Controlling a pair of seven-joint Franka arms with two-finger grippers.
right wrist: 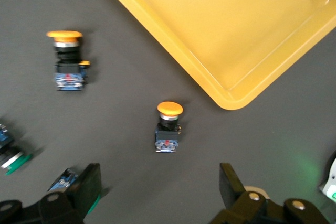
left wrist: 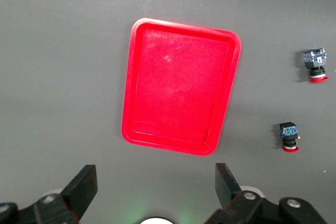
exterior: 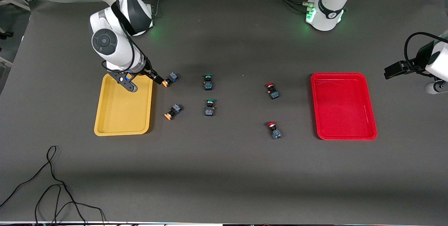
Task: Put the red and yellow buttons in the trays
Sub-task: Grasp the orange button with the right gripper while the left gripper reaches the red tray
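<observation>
Two yellow-capped buttons (exterior: 170, 79) (exterior: 172, 111) lie beside the yellow tray (exterior: 123, 128). In the right wrist view they show as one (right wrist: 169, 127) close to the fingers and one (right wrist: 67, 61) farther off, with the yellow tray (right wrist: 236, 30). My right gripper (exterior: 145, 83) (right wrist: 157, 187) is open and empty, up in the air near the tray's corner next to the farther yellow button. Two red-capped buttons (exterior: 272, 90) (exterior: 274, 130) lie toward the red tray (exterior: 344, 105). My left gripper (exterior: 387, 73) (left wrist: 156, 187) is open and empty, up in the air past the red tray (left wrist: 178, 87); the red buttons (left wrist: 316, 65) (left wrist: 289, 136) show there too.
Two green-capped buttons (exterior: 208, 81) (exterior: 209, 107) lie mid-table between the yellow and red ones. A black cable (exterior: 52, 184) loops on the table near the front camera at the right arm's end. The left arm's base (exterior: 325, 12) stands at the table's back edge.
</observation>
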